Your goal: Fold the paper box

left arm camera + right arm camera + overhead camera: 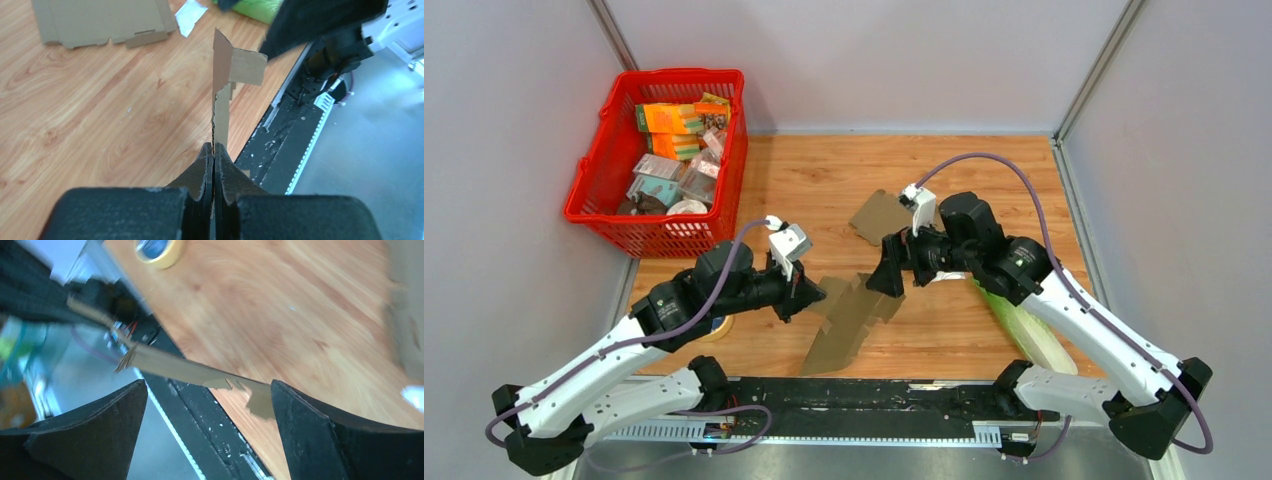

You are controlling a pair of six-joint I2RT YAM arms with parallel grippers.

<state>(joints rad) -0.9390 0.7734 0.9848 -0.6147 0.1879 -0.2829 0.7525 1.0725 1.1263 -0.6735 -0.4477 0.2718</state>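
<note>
The paper box is a flat brown cardboard blank [849,320], lifted off the wooden table near its front edge. My left gripper [811,296] is shut on its left edge. In the left wrist view the sheet [220,90] stands edge-on, pinched between the shut left gripper [214,152]. My right gripper [890,277] is open at the blank's upper right end. In the right wrist view the open right gripper [207,386] has the cardboard edge [170,365] running across just past its tips, close to the right finger [310,430].
A second flat cardboard piece [879,215] lies behind the right gripper. A red basket [594,185] of packets stands at the back left. A tape roll [720,326] peeks out under the left arm. A green object [1024,335] lies beneath the right arm.
</note>
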